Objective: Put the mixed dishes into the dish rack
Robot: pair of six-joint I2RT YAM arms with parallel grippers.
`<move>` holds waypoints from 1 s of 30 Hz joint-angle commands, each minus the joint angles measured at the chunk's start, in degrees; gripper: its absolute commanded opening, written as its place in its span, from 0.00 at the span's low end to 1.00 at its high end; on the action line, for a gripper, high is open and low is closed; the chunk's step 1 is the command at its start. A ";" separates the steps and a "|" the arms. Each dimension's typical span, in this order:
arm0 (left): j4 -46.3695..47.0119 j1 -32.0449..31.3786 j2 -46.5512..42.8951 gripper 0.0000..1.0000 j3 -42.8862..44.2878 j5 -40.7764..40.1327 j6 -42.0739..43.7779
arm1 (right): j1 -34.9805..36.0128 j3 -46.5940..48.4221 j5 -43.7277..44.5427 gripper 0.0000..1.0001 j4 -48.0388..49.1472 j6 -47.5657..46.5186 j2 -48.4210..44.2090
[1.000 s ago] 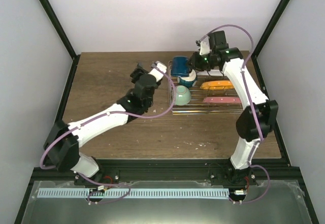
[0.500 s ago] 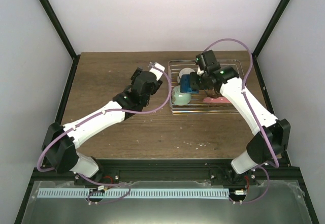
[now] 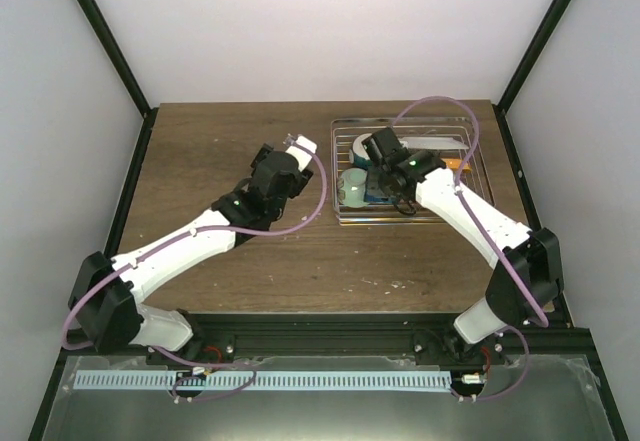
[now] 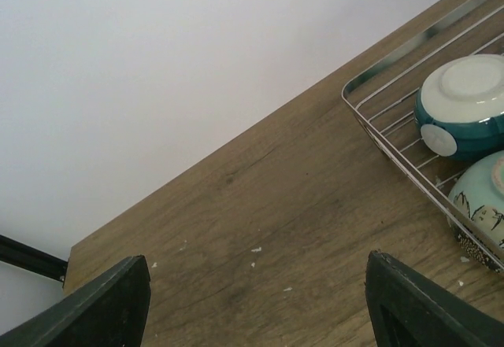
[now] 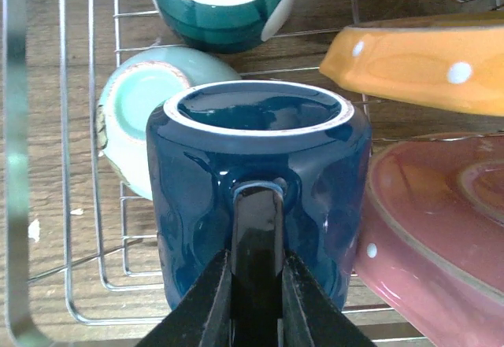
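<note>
In the right wrist view, the dark blue mug [image 5: 260,146] is in the middle, over the silver wire dish rack [image 3: 345,141]. It is held by its handle, and its mouth points to 12 o'clock. The pale green bowl [image 5: 142,99] lies tipped at 10 o'clock. The blue bowl [image 5: 220,16] with white dots sits bottom-up at 12 o'clock. The orange dotted plate [image 5: 409,64] stands on edge at 2 o'clock. The pink dotted plate [image 5: 425,221] leans at 4 o'clock, right beside the mug.

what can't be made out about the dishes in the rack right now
- Top view: the right arm covers most of the dark blue mug and pink dotted plate.
- Right wrist view: the right pincer and bottom edge hide the mug's base, so contact with the dish rack is unclear.
- Left wrist view: the right edge crops the pale green bowl.
</note>
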 commanded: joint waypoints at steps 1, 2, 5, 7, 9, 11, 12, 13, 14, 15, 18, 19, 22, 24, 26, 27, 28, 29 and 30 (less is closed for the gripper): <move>0.83 0.19 -2.19 0.76 -1.83 0.50 -0.27 | 2.06 -0.76 11.31 0.01 4.62 4.76 -1.26; 0.83 0.20 -2.45 0.76 -2.16 0.54 -0.15 | 2.29 -1.43 12.48 0.01 5.33 5.53 -1.26; 0.91 0.20 -3.16 0.76 -3.14 0.63 -0.01 | 3.45 -2.88 16.24 0.01 7.72 7.08 -0.80; 0.96 0.20 -3.59 0.76 -3.59 0.63 0.16 | 4.24 -3.28 18.97 0.01 8.37 8.45 0.53; 1.23 0.24 -4.03 0.76 -4.08 0.72 0.45 | 4.78 -3.41 21.12 0.01 8.07 10.95 2.24; 1.59 0.25 -4.55 0.77 -4.60 0.69 0.59 | 5.59 -3.85 23.97 0.01 7.96 13.78 3.64; 1.70 0.24 -4.90 0.77 -4.89 0.78 0.56 | 6.05 -4.15 25.53 0.01 8.17 14.93 4.33; 1.79 0.22 -5.23 0.77 -5.24 0.93 0.32 | 6.46 -4.24 26.73 0.01 7.77 16.10 4.95; 1.80 0.25 -5.58 0.77 -5.59 0.98 -0.02 | 6.69 -4.11 28.13 0.01 6.93 17.79 5.89; 1.75 0.25 -6.06 0.77 -5.94 1.05 -0.46 | 6.72 -3.85 29.47 0.01 5.68 19.73 6.82; 1.31 0.21 -7.62 0.77 -7.12 1.64 -1.52 | 6.73 -1.59 33.65 0.01 0.27 26.87 9.87; 1.21 0.25 -8.14 0.77 -7.56 1.86 -1.77 | 6.73 -0.36 34.83 0.01 -1.51 28.64 11.08; 1.10 0.21 -9.53 0.77 -9.17 2.25 -1.71 | 6.73 3.66 37.62 0.01 -7.01 33.98 14.97; 1.25 0.25 -10.17 0.77 -9.96 2.76 -1.30 | 6.73 5.66 38.67 0.01 -9.73 37.10 17.27; 1.45 0.22 -10.74 0.77 -10.41 3.27 -1.72 | 6.75 7.25 38.64 0.01 -12.10 40.02 19.57; 1.38 0.21 -10.93 0.77 -10.51 3.58 -1.96 | 6.73 7.91 38.59 0.01 -13.49 41.78 20.82; 1.29 0.23 -11.15 0.77 -10.65 3.81 -2.17 | 6.73 8.47 38.63 0.01 -15.41 43.92 21.82; 1.27 0.12 -11.33 0.77 -10.81 4.06 -2.27 | 6.81 9.11 38.78 0.01 -17.20 45.91 22.92; 1.27 0.09 -11.55 0.77 -10.94 4.20 -2.31 | 6.81 9.73 39.03 0.01 -19.64 47.60 23.99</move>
